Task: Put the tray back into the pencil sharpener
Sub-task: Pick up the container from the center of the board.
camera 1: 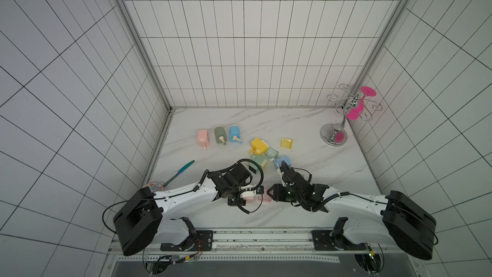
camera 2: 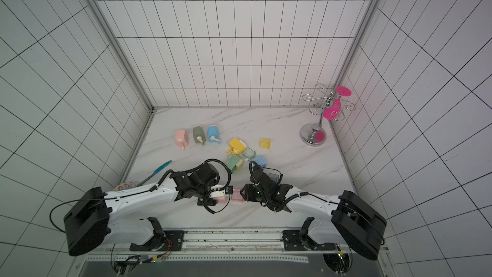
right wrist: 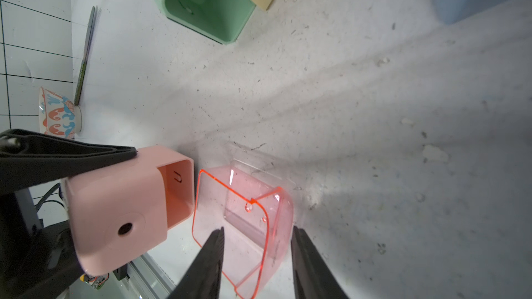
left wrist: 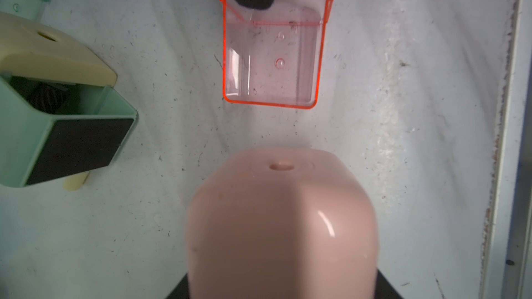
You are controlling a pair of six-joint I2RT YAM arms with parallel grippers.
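Observation:
The pink pencil sharpener (right wrist: 121,214) lies on its side near the table's front edge, its empty slot facing the tray. My left gripper (camera 1: 252,194) is shut on it; one black finger (right wrist: 86,153) presses its side, and the body (left wrist: 282,225) fills the bottom middle of the left wrist view. The clear pink tray (right wrist: 244,217) rests on the marble just beyond the slot, a small gap apart, seen in both top views (camera 1: 266,196) (camera 2: 237,195). My right gripper (right wrist: 257,243) is open. One finger is over the tray's hollow and the other is outside its end wall.
A green sharpener (camera 1: 259,161) with an empty slot, a yellow one (camera 1: 258,145) and a blue one (camera 1: 282,161) crowd just behind the grippers, with loose green (camera 1: 271,152) and yellow (camera 1: 287,143) trays. A bowl (camera 1: 155,186) and a knife (camera 1: 179,173) lie left, and a metal rack (camera 1: 343,118) stands far right.

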